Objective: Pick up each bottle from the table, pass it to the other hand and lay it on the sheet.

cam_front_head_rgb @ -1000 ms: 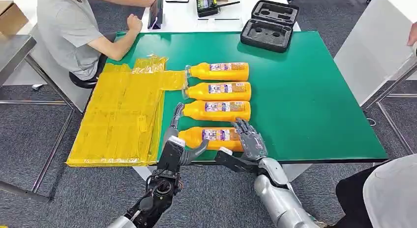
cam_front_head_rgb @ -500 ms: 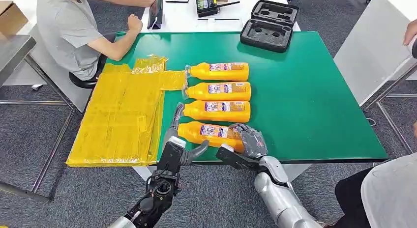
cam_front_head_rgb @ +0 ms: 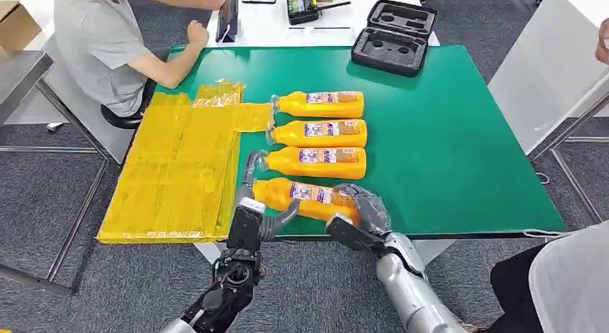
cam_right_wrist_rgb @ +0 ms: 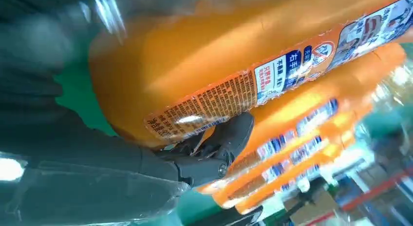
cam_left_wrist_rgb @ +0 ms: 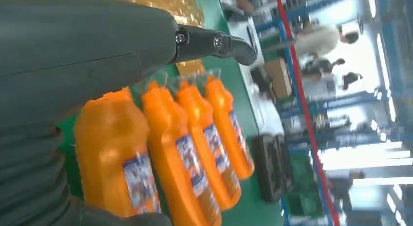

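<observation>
Four orange bottles lie side by side on the green table (cam_front_head_rgb: 459,146). My right hand (cam_front_head_rgb: 363,207) grips the nearest bottle (cam_front_head_rgb: 305,195) around its base end; the bottle sits tilted, cap toward the sheet. The right wrist view shows a finger (cam_right_wrist_rgb: 214,143) pressed on the label of that bottle (cam_right_wrist_rgb: 195,65). My left hand (cam_front_head_rgb: 255,204) is open at the bottle's cap end, fingers raised beside the neck and thumb below the body. In the left wrist view a finger (cam_left_wrist_rgb: 214,43) stretches over the row, with the nearest bottle (cam_left_wrist_rgb: 112,153) close by. The yellow sheet (cam_front_head_rgb: 179,168) lies left of the bottles.
Three more bottles (cam_front_head_rgb: 319,133) lie just beyond the held one. A black foam case (cam_front_head_rgb: 395,37) sits at the table's far edge. A person (cam_front_head_rgb: 100,39) sits at the far left corner, arm on the table. Another person (cam_front_head_rgb: 567,283) stands at the near right.
My right hand closed around the base of the nearest bottle, and the bottle tilted and slid slightly toward the sheet. My left hand edged closer to its cap end.
</observation>
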